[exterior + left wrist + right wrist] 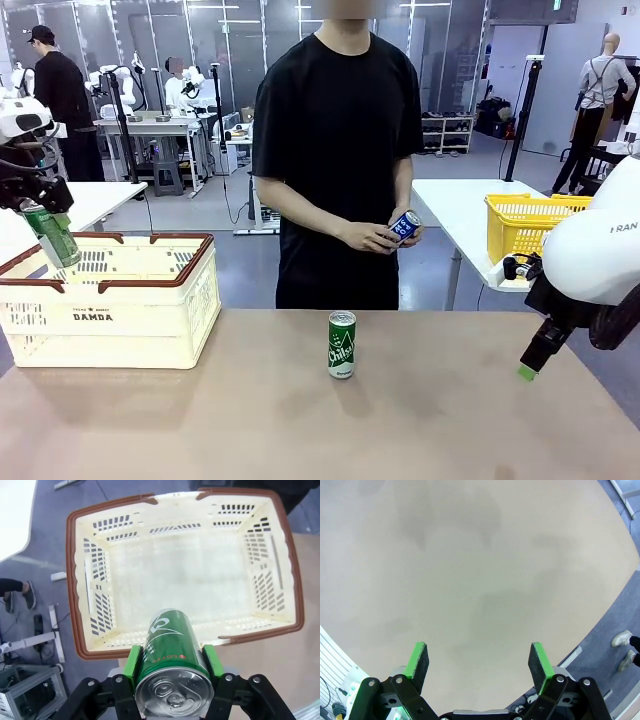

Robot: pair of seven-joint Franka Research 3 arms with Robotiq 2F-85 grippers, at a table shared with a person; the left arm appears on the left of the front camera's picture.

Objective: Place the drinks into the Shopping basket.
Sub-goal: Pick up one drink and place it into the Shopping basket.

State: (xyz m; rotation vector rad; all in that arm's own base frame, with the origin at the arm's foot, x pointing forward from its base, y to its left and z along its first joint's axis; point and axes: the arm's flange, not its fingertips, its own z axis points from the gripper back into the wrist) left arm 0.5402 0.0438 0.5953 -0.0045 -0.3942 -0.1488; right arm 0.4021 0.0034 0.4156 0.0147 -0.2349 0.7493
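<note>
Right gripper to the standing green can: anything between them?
Nothing. In the front view, the stretch of table between the open right gripper and the green can standing mid-table is bare.

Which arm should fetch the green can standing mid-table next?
Right, probably: the right claw is open, empty, nearer the standing can; the left claw grips a second can above the Shopping basket.

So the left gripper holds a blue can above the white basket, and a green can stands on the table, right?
Not quite: the left wrist view shows the held can is green, not blue. The left gripper holds it above the basket; another green can stands on the table.
</note>
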